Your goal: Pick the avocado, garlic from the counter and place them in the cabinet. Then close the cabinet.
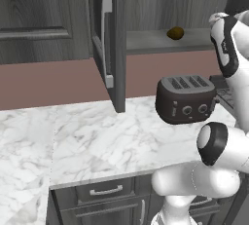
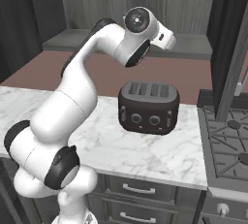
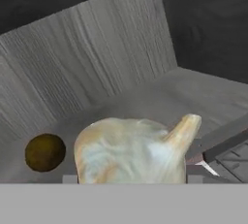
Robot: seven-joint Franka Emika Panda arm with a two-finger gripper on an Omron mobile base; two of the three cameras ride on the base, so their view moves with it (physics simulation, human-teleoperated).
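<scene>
Cream, pointed garlic (image 3: 133, 150) fills foreground, gripper state can't tell; dull round avocado (image 3: 45, 152) on wood-grain cabinet (image 3: 160, 102) shelf.

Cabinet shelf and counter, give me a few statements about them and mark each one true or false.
1. The avocado lies on the shelf inside the cabinet. True.
2. The garlic rests on the counter beside the toaster. False: in the hand view it sits right at the gripper, above the shelf.
3. The cabinet door is shut. False: it stands open.
4. The toaster stands on the counter. True.
5. The avocado touches the garlic. False: they are apart.
</scene>
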